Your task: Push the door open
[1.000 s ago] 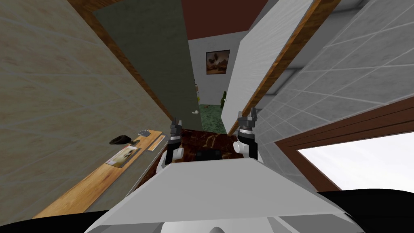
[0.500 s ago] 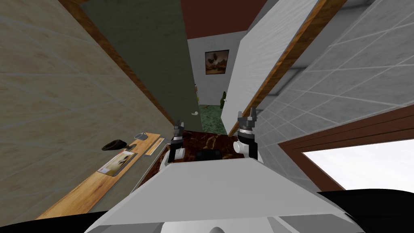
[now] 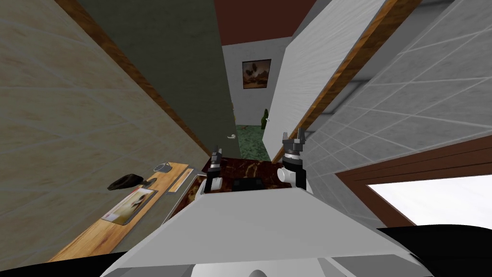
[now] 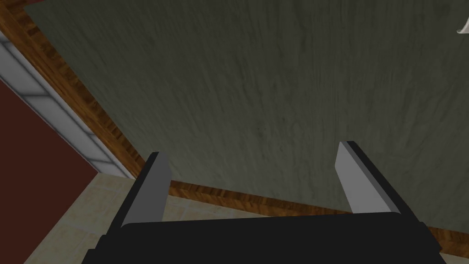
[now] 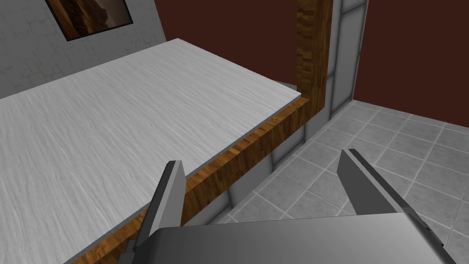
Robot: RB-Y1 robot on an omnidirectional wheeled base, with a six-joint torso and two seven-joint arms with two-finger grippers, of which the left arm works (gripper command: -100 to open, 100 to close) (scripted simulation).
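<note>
At the robot's left, a wooden desk along the beige wall carries a flat printed mat, a dark lump and a grey mug. Ahead of the chest, both arms reach over a dark marbled floor. The left arm points at the dark grey-green door, which stands on the left of the passage, swung away from the robot. In the left wrist view the left jaws stand wide apart with nothing between them, the fingers aimed at the door's plain face beside its wooden frame; whether the tips touch the door cannot be told. The door's pale lever handle sits near its far edge, just beyond the left arm. The right arm is held up near a white panel with a wooden edge, next to a grey tiled wall. The right jaws are likewise wide apart and hold nothing, their fingers straddling the panel's wooden edge in the right wrist view. Between door and panel, the gap shows a green floor, a small plant and a framed picture on the far wall.
</note>
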